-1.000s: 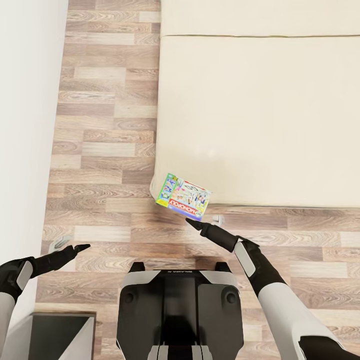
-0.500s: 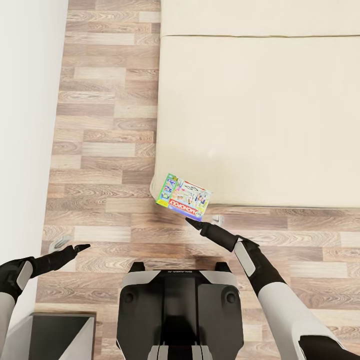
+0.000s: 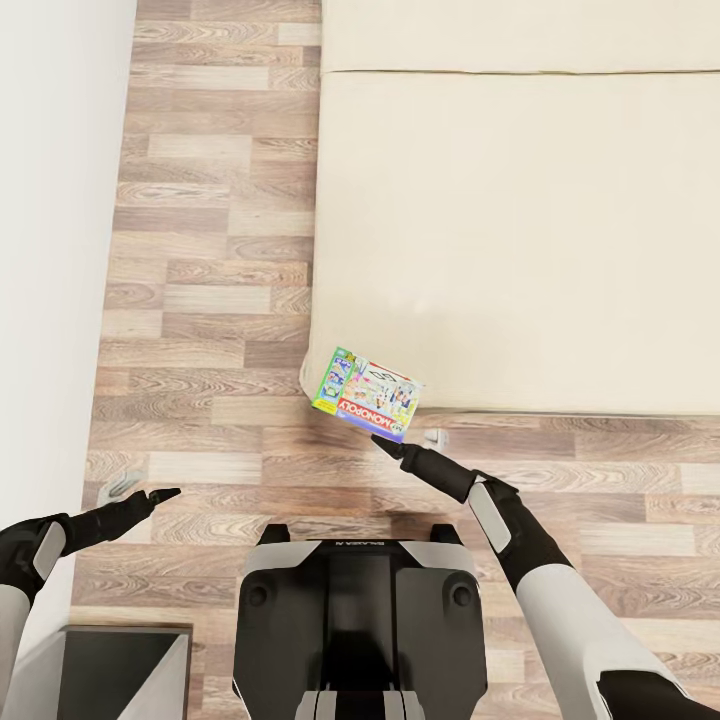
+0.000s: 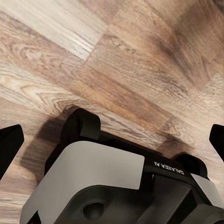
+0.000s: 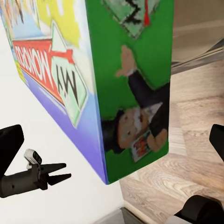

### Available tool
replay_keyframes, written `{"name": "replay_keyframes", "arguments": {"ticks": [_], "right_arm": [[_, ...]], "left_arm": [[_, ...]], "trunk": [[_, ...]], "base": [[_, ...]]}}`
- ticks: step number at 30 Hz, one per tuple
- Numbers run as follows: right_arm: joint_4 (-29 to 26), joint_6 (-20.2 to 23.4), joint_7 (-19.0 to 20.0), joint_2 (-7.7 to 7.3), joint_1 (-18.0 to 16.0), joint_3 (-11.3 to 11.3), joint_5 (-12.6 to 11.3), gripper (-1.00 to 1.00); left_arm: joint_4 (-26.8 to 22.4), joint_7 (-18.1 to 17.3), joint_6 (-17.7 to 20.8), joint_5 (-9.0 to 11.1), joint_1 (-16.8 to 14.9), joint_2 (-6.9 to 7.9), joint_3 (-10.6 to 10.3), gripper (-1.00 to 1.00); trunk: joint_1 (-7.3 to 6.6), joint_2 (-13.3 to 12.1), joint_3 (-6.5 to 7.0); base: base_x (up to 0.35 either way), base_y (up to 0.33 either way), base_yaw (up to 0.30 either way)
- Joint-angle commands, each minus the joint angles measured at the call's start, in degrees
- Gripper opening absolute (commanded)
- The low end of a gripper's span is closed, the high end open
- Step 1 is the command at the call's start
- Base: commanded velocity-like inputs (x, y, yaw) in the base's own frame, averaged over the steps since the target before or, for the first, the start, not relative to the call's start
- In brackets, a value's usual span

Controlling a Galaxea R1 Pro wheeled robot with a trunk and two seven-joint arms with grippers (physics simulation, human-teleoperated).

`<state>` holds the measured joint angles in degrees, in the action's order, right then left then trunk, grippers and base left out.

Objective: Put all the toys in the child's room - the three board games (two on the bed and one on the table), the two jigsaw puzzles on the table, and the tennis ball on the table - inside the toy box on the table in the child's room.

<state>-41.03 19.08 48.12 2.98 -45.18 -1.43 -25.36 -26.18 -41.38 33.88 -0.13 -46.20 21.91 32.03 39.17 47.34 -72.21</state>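
A board game (image 3: 367, 393), a small flat Monopoly box with green, red and blue print, lies on the near left corner of the bed (image 3: 520, 230) and sticks out a little over the edge. My right gripper (image 3: 385, 447) is just in front of the box, pointing at it. In the right wrist view the box (image 5: 126, 79) looms close between the spread fingertips (image 5: 10, 144), so this gripper is open. My left gripper (image 3: 165, 494) hangs open over the wood floor at the left, holding nothing. The toy box, table and tennis ball are out of view.
A white wall (image 3: 50, 250) runs along the left, with a strip of plank floor (image 3: 210, 300) between it and the bed. My dark base (image 3: 360, 620) stands just before the bed's front edge. A dark cabinet corner (image 3: 120, 670) shows at the lower left.
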Motion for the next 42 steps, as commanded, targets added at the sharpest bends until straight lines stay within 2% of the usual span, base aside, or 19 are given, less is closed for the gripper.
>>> {"name": "replay_keyframes", "arguments": {"ticks": [1,29,42], "right_arm": [[0.0,0.5,0.1,0.03,0.0,-0.1,-0.4,1.0],[-0.2,0.5,0.2,0.0,-0.3,-0.1,-0.5,1.0],[-0.2,0.5,1.7,0.0,-0.4,-0.2,-0.6,1.0]], "left_arm": [[0.0,-0.2,0.5,0.0,0.0,-0.02,0.3,1.0],[0.0,-0.1,0.5,-0.1,0.0,-0.02,0.3,1.0],[0.0,-0.1,0.5,-0.1,0.0,-0.04,0.3,1.0]], "trunk": [[0.01,0.0,-0.02],[0.01,0.0,-0.02],[0.01,0.0,-0.02]], "base": [[0.0,0.0,0.0],[0.0,0.0,0.0],[0.0,0.0,0.0]]}}
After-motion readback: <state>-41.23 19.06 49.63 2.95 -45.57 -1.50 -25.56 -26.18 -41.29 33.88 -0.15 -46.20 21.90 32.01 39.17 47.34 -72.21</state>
